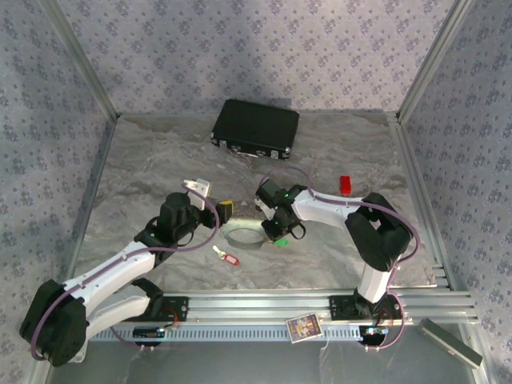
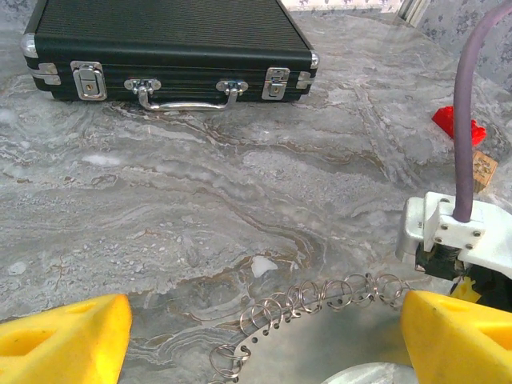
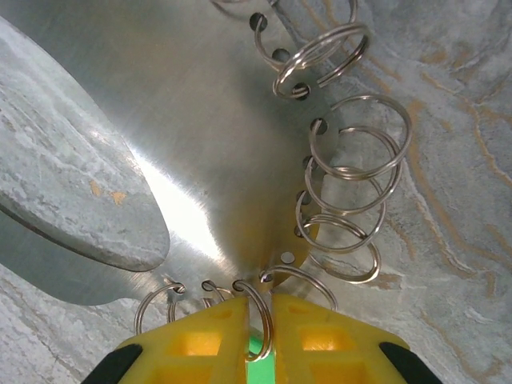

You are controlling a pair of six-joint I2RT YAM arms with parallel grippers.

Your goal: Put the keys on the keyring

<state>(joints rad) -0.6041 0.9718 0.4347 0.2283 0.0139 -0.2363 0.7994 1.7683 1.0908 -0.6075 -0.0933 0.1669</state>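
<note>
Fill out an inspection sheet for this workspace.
Surface: grey marbled table, no spills seen.
Job's things: keyring, a metal plate edged with split rings; red-tagged key lies apart from it; green tag at its rim.
Clutter: black case, red block, tan block, card.
Grippers: left gripper open by keyring; right gripper nearly shut, one ring in the gap.
Cables: purple cable, looped above the table.
Surroundings: patterned walls, metal frame.

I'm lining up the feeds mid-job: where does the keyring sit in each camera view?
Top external: keyring mid-table, just above the red-tagged key.
Left wrist: keyring at bottom centre, rim arcing upward.
Right wrist: keyring plate close up across the middle.
Shared landmark: the small split rings along its rim, clear in both wrist views.
</note>
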